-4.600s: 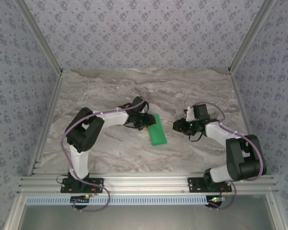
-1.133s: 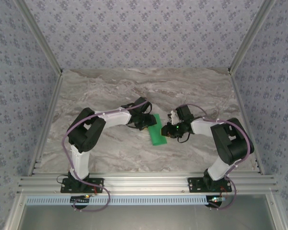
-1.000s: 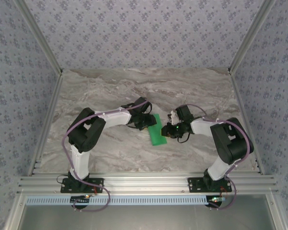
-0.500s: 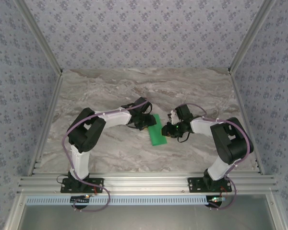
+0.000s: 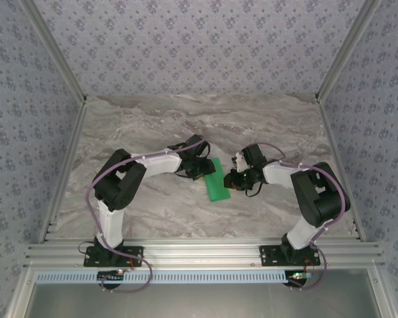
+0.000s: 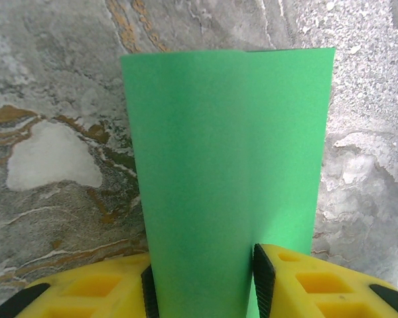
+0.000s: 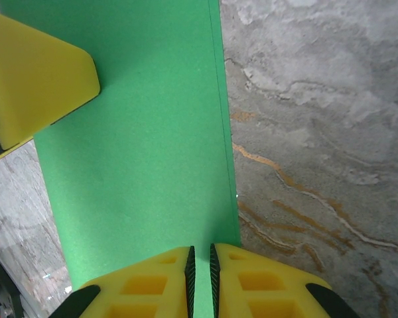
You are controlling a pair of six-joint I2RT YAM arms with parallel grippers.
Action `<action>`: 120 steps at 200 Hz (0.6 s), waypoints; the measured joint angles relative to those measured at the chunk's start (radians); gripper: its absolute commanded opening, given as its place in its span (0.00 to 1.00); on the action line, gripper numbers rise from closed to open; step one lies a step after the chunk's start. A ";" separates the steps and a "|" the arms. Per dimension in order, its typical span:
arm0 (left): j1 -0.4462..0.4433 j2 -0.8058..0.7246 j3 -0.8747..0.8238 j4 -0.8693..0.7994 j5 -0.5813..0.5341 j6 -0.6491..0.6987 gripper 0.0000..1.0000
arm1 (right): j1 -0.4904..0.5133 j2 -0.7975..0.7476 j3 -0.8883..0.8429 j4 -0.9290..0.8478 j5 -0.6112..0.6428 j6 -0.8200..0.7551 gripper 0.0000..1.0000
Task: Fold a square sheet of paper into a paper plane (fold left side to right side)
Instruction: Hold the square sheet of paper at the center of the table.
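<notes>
Green matte paper (image 5: 217, 180), folded into a narrow smooth strip, lies flat in the middle of the veined marble table (image 5: 152, 126). On my top cam it runs from 11 to 5 o'clock. The left gripper (image 6: 200, 265) sits at the 11 o'clock end, its yellow fingers (image 6: 86, 291) spread with the strip running between them. The right gripper (image 7: 200, 255) is at the 3 o'clock edge, jaws pressed nearly together with just a sliver of green between. Can't tell if it's actually pinching a layer.
</notes>
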 measured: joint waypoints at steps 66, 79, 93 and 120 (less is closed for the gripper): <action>-0.002 -0.014 -0.016 0.016 -0.003 0.001 0.47 | 0.007 0.018 0.036 -0.055 0.019 -0.026 0.16; -0.003 -0.023 -0.027 0.028 -0.003 0.001 0.49 | 0.008 0.021 0.043 -0.066 0.024 -0.032 0.16; -0.003 -0.035 -0.046 0.051 -0.002 0.000 0.53 | 0.009 0.027 0.050 -0.075 0.026 -0.037 0.16; 0.004 -0.078 -0.094 0.076 -0.019 0.013 0.61 | 0.009 0.035 0.061 -0.090 0.026 -0.038 0.16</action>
